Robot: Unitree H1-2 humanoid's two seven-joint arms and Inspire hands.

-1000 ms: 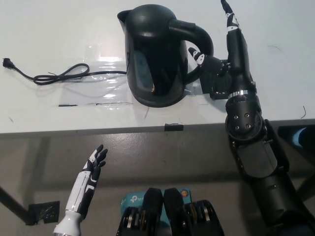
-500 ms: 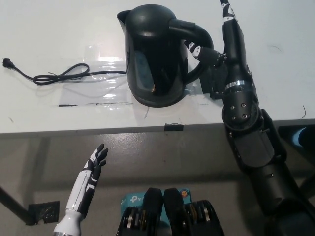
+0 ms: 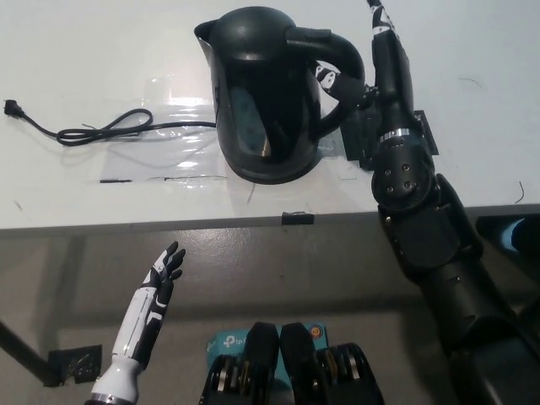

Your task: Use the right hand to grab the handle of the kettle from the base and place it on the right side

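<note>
the black right arm reaches up from the lower right over the table's (image 3: pixel 101 51) front edge, forearm nearly upright in the picture. the right hand (image 3: pixel 364 80) sits at the kettle's handle (image 3: pixel 342 72), one finger (image 3: pixel 331 78) poked through the loop and another pointing straight away — whether it truly grips the handle i cannot tell. the kettle (image 3: pixel 266 93) stands on its base at the table's middle, its cord (image 3: pixel 101 131) trailing left. the white left hand (image 3: pixel 160 278) rests below the table edge, fingers spread and holding nothing.
</note>
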